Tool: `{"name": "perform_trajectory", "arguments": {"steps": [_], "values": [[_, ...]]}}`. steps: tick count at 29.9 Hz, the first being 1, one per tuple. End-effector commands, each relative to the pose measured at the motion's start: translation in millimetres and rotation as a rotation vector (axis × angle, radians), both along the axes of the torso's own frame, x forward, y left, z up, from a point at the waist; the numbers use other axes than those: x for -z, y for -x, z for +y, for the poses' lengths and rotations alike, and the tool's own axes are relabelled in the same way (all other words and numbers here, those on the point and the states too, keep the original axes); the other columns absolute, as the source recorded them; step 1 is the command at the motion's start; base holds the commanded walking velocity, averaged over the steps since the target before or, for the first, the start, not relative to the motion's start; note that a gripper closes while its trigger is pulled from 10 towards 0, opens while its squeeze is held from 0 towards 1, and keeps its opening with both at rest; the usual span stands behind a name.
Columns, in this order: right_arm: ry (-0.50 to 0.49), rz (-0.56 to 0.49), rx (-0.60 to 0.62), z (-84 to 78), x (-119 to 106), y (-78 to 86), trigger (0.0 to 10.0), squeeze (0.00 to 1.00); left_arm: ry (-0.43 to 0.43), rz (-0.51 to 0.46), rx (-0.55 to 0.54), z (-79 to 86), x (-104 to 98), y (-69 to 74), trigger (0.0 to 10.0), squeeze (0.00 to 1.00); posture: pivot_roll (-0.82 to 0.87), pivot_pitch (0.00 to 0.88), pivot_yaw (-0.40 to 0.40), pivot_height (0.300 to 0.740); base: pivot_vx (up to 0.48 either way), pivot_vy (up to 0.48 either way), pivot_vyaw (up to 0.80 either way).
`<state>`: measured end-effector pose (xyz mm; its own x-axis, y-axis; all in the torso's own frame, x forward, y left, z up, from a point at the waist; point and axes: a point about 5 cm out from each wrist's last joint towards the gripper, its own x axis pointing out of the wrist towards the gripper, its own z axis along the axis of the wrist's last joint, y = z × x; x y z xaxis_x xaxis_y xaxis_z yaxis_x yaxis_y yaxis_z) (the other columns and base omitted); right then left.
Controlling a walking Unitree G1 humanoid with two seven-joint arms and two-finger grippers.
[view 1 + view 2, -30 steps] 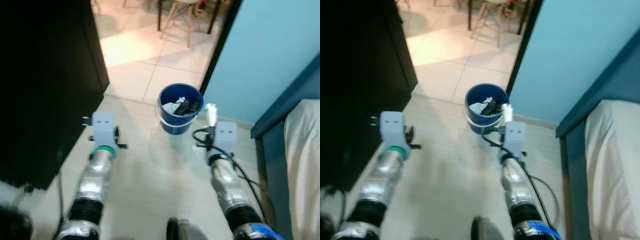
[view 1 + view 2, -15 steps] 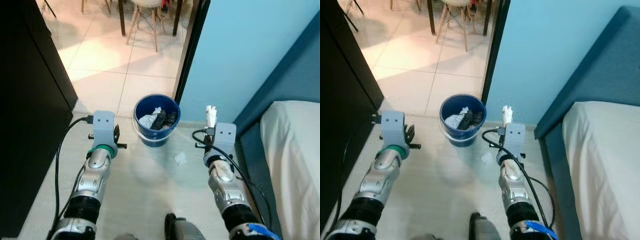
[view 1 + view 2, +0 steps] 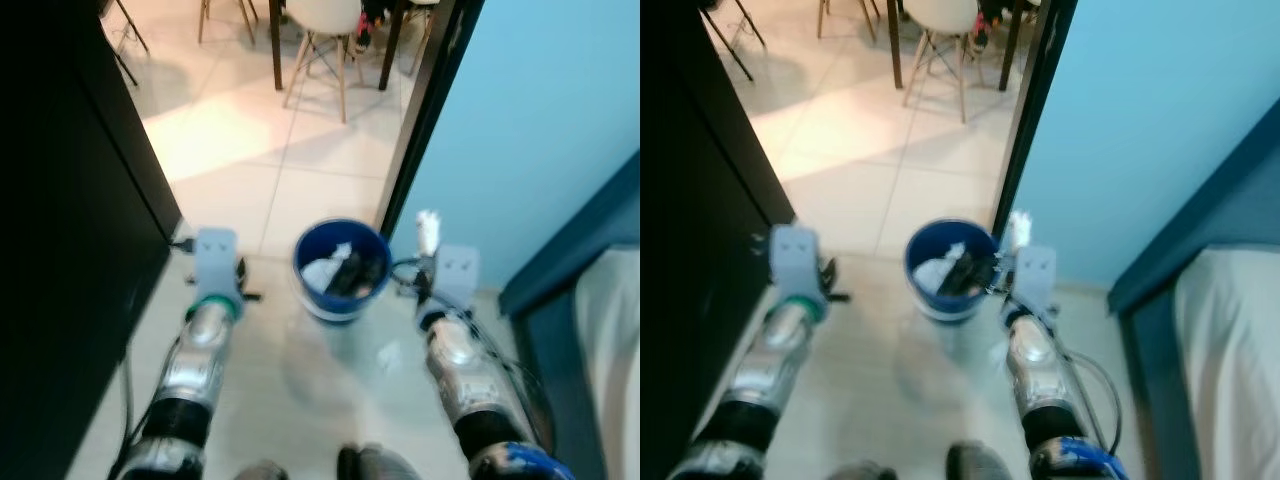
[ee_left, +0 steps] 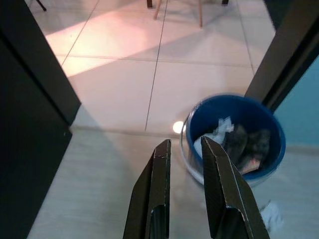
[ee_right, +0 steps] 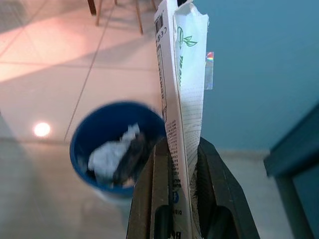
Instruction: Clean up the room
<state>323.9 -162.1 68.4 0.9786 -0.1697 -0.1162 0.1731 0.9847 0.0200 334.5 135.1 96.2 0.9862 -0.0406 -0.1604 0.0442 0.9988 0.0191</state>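
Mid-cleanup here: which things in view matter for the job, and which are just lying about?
Job:
- white package, held in the right gripper
- blue bucket, already holding trash
- crumpled scrap on the floor beside it

Lying about:
- chair
- bed
- left gripper, idle

Bucket (image 3: pixel 341 272) on the floor (image 3: pixel 300 370) ahead, between the two arms, just before a doorway. Crumpled paper (image 4: pixel 215 133) and other scraps inside it. Left gripper (image 4: pixel 184 149) to its left. Right gripper (image 5: pixel 179 164) to its right, clamped on an upright carton (image 5: pixel 182 84). Cabinet (image 3: pixel 60 250) along the left. Wall (image 3: pixel 540 120) and bed (image 3: pixel 600 340) on the right. Chair (image 3: pixel 322 40) beyond the doorway.
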Motion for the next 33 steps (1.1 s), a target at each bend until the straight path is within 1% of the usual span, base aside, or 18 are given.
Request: {"name": "perform_trajectory", "arguments": {"steps": [1, 3, 11, 27, 30, 33], "values": [[-0.025, 0.026, 0.003, 4.9, 6.9, 4.0, 10.0, 0.0, -0.014, 0.04, -0.02, 8.6, 9.8, 4.0, 10.0, 0.0, 0.07, 0.099, 0.028, 0.74, 0.45, 0.0, 0.0], [-0.028, 0.029, 0.006, 4.8, 7.4, 4.5, 10.0, 0.0, -0.014, 0.04, -0.017, 8.2, 9.8, 3.9, 10.0, 0.0, 0.07, 0.099, 0.029, 0.74, 0.454, 0.0, 0.0], [-0.031, 0.029, 0.009, 4.9, 7.3, 4.9, 10.0, 0.0, -0.016, 0.039, -0.012, 7.8, 9.1, 3.2, 10.0, 0.0, 0.08, 0.099, 0.031, 0.74, 0.452, 0.0, -0.75], [-0.031, 0.021, 0.012, 5.0, 6.0, 4.6, 10.0, 0.0, -0.015, 0.037, -0.002, 6.6, 8.6, 2.3, 10.0, 0.0, 0.08, 0.096, 0.036, 0.74, 0.452, 0.0, 0.0], [-0.03, 0.022, 0.012, 4.9, 6.0, 4.8, 10.0, 0.0, -0.001, 0.03, 0.018, 3.3, 8.0, 2.3, 10.0, 0.0, 0.08, 0.096, 0.036, 0.74, 0.0, 0.0, 0.0], [-0.028, 0.024, 0.011, 5.0, 6.0, 4.7, 10.0, 0.0, -0.017, 0.038, 0.038, -0.1, 9.1, 2.3, 10.0, 0.0, 0.07, 0.098, 0.037, 0.74, 0.0, 0.0, 0.0]]}}
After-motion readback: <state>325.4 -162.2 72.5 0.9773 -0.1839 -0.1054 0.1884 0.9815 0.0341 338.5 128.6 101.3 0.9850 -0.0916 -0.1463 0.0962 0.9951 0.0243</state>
